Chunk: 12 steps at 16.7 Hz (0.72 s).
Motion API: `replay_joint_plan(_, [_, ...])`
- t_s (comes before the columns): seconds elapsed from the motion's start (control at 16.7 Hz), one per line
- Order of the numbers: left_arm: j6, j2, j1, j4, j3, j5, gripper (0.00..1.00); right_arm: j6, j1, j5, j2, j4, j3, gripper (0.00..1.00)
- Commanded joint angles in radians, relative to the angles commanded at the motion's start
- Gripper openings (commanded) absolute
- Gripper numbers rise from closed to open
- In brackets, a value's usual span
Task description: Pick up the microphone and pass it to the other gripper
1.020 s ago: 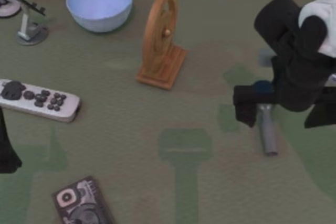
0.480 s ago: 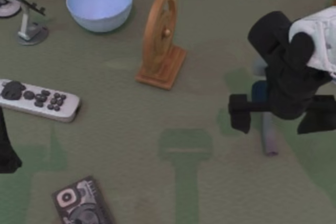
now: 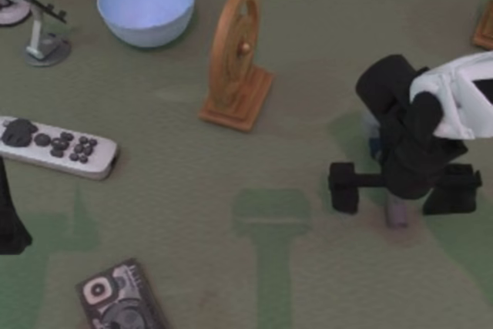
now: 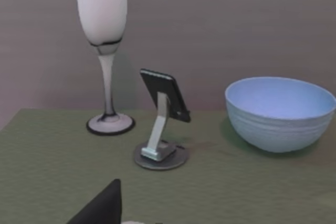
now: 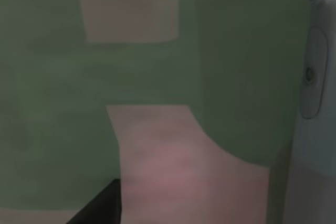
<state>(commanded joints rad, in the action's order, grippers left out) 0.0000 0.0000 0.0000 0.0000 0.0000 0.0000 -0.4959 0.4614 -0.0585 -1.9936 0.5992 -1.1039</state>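
The microphone lies on the green mat at the right, almost wholly under my right arm. Only the grey handle end (image 3: 397, 213) and a sliver of navy head (image 3: 374, 146) show. My right gripper (image 3: 397, 189) hangs directly over it, open, one black finger on each side of the handle and clear of it. In the right wrist view the grey handle (image 5: 314, 82) with an oblong switch runs along one edge, and one dark fingertip (image 5: 102, 207) shows. The other gripper, my left (image 3: 11, 225), stays parked at the table's left edge, open.
A white remote (image 3: 58, 148) lies at the left. A blue bowl (image 3: 145, 4), a phone stand (image 3: 42, 32) and a glass base (image 3: 9, 10) stand along the back. A wooden wheel stand (image 3: 237, 63) is at centre back, a printed card (image 3: 119, 298) near the front.
My right gripper has shifted left and toward the front along the microphone and now covers most of the handle. The left arm has not moved.
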Motion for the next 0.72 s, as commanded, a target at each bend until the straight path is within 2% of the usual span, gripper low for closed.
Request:
replay_joint_plan(0.18, [0.0, 0.0, 0.0, 0.0, 0.0, 0.0, 1.0, 0.0, 0.0, 0.0, 0.0, 0.0, 0.0, 1.0])
replay_joint_plan(0.72, [0.0, 0.0, 0.0, 0.0, 0.0, 0.0, 1.0, 0.0, 0.0, 0.0, 0.0, 0.0, 0.0, 0.32])
